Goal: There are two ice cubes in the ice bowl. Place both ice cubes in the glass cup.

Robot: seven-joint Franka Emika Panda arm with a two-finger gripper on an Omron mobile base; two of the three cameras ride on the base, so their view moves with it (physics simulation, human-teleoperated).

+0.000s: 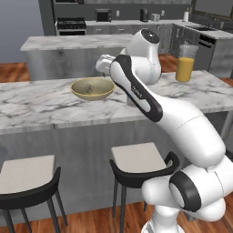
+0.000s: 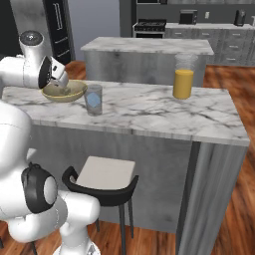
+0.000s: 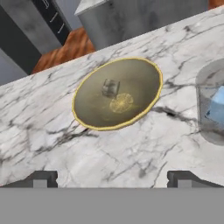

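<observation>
The wide shallow tan-yellow round ice bowl rests on the white marble worktop. One small pale translucent ice cube lies inside it, just off the bowl's centre toward 10 o'clock in the hand view. The second pale-blue ice cube sits inside the clear straight-sided glass cup; in the hand view the cup stands at 3 o'clock from the bowl, near but apart from it.

The tool hovers above the worktop, at 6 o'clock from the bowl in the hand view. Its two dark fingertips stand wide apart with nothing between them.

In the right base view, a tall glass of orange juice stands well apart at 3 o'clock from the cup. A black-framed stool with a pale seat stands in front of the worktop.
</observation>
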